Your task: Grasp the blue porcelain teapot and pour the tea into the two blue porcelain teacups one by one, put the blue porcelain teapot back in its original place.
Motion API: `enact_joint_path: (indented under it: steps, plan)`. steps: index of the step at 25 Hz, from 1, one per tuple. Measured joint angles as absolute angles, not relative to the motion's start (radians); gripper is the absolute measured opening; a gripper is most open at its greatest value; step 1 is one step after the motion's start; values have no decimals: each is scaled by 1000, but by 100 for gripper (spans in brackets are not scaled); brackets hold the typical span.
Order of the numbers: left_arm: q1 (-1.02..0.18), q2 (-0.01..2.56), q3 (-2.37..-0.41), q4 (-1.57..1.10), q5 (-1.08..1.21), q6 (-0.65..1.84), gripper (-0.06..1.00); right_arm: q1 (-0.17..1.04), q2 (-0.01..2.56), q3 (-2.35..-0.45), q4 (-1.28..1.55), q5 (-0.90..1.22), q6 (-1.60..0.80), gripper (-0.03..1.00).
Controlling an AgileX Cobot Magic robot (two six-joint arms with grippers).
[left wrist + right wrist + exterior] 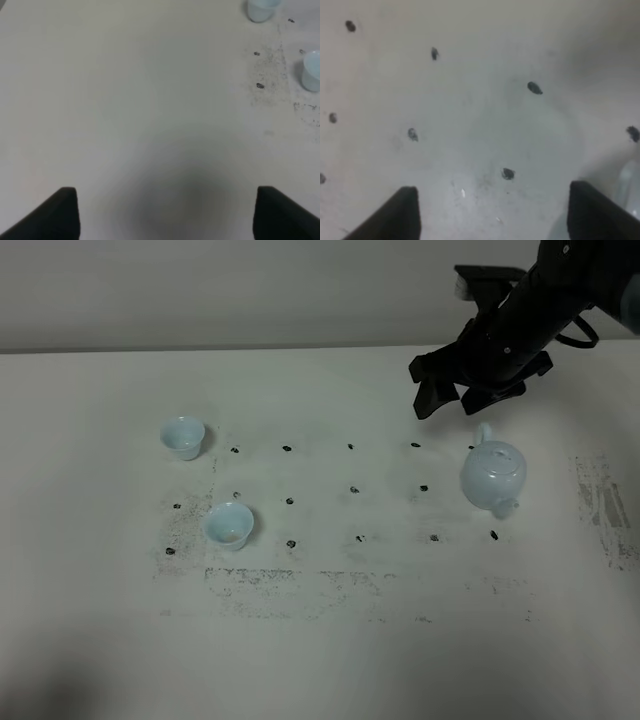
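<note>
high view first: the blue porcelain teapot [493, 477] sits in the right half of the table [330, 660], closer to the far edge than the near edge. the far teacup [183, 436] and the near teacup [230, 524] are way over in the left half, well apart from the pot. the right gripper [448, 400] hangs above the table just on the far-edge side of the pot and a touch to its left, jaws spread wide with nothing in them. the pot's long axis runs far edge to near edge. what looks like the loop handle points at the far edge, toward the claw, and the spout points at the near edge. so i'd guess the next move is a short drop toward the near edge onto that handle end. it's the right arm's job, the left arm isn't even in this shot.

left wrist view: the left gripper [165, 220] is wide open and empty over bare table, both cups out ahead and well apart from it.

right wrist view: fingers [395, 215] stand wide, only table and black dots [535, 88] between them. a pale glossy sliver of the pot sits just beside one finger, outside the gap, so it's not lined up yet imo.
</note>
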State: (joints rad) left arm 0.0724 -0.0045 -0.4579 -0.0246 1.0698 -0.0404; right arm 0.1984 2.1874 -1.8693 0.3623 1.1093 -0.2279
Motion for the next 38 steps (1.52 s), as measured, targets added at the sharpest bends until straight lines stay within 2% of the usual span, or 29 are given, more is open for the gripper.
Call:
enact_joint_path:
  steps: [15,21,38]
  plan:
    - [72,-5,-458,-25,1070,-40,68,197,2263,-1871,322,1017,-228,59]
    - [72,-5,-458,-25,1070,-40,68,192,2263,-1871,217,999,-180,59]
    - [72,-5,-458,-25,1070,-40,68,91,2263,-1873,202,1094,-156,59]
